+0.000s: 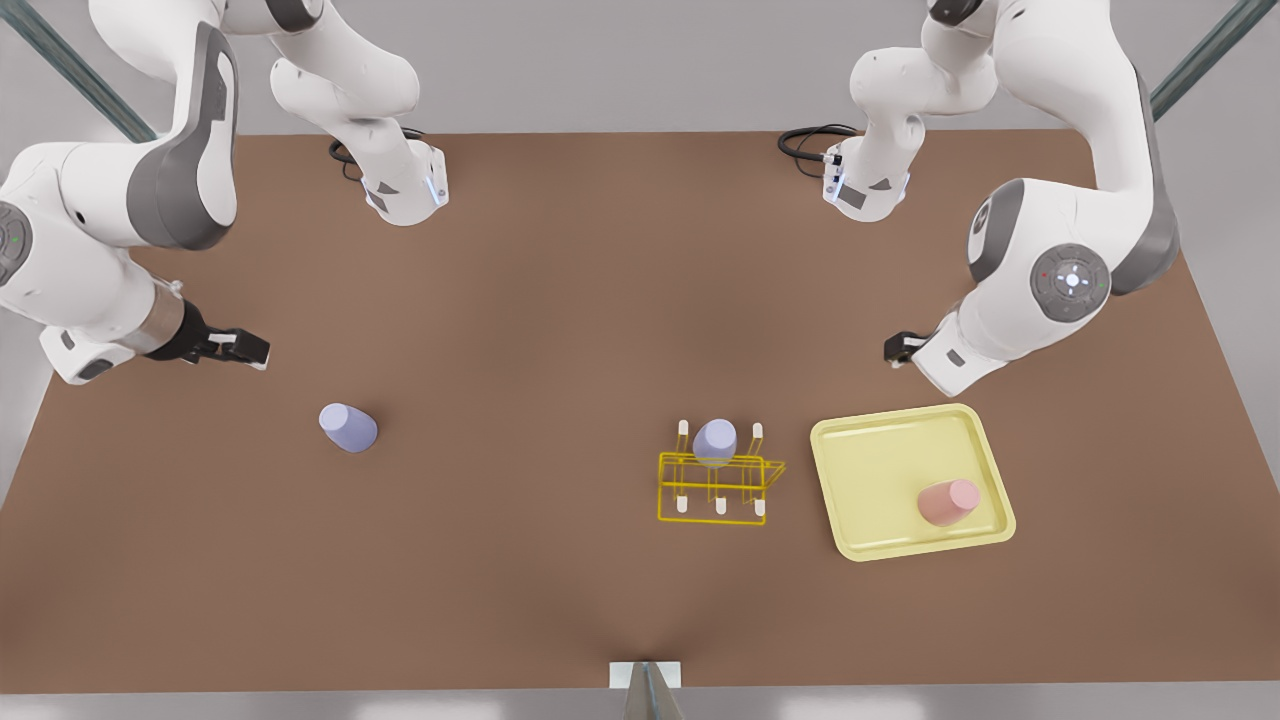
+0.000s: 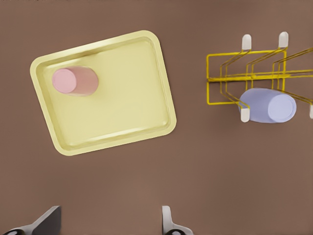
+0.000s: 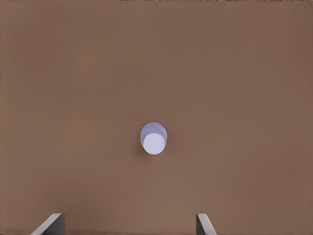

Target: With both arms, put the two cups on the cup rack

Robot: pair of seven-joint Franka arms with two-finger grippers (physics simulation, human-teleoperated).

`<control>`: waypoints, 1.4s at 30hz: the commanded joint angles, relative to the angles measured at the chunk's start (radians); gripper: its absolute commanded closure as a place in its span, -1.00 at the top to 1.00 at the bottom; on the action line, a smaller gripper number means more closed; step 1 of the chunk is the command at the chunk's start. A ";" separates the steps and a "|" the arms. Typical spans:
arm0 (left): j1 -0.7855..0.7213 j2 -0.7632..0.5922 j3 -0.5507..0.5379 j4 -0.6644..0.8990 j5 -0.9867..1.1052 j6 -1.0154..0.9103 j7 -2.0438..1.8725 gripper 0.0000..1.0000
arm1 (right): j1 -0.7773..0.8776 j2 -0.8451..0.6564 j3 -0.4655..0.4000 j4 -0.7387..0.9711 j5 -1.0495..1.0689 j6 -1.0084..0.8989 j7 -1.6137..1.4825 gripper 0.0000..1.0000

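Pink cup (image 1: 948, 501) stood on tray (image 1: 880, 450) beside rack (image 1: 715, 487) bearing one lavender cup (image 1: 715, 441); another (image 1: 347, 427) sat alone on worktop (image 1: 560, 300). Left claw (image 2: 110, 223) and right claw (image 3: 129, 224) hovered wide, empty.

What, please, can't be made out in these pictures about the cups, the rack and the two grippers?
- Front view: the left gripper is mostly hidden behind its own wrist, so the jaws' spread is unreadable there.
- Left wrist view: the cup rack is cut off by the picture edge, so some pegs are missing.
- Front view: the lavender cup on the rack covers the peg beneath it.
- Right wrist view: the right gripper is cut off past the jaws' tips.
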State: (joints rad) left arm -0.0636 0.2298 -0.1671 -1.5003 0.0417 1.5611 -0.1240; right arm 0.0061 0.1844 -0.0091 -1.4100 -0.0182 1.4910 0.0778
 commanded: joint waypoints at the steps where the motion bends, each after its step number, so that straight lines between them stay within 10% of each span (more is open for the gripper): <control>1: -0.001 -0.001 0.000 0.002 -0.014 0.042 0.024 1.00 | 0.002 0.000 0.000 0.000 0.001 0.015 -0.135 1.00; 6: 0.169 0.344 0.027 0.276 -0.005 0.129 0.179 1.00 | 0.002 0.222 0.000 -0.110 -0.003 0.452 -0.138 1.00; 11: 0.183 0.457 0.067 0.189 -0.003 0.539 0.216 1.00 | -0.017 0.222 0.001 -0.440 0.006 0.893 -0.136 1.00; 38: 0.150 0.553 0.130 -0.018 -0.006 0.725 0.207 1.00 | -0.048 0.196 0.003 -0.803 0.004 1.108 -0.197 1.00; 42: 0.148 0.550 0.130 -0.018 -0.006 0.725 0.193 0.61 | -0.049 0.208 0.003 -0.802 0.006 1.109 -0.217 1.00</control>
State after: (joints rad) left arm 0.0844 0.7773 -0.0371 -1.5179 0.0404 2.2792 0.0540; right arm -0.0428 0.3905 -0.0062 -2.2128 -0.0153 2.5930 -0.0792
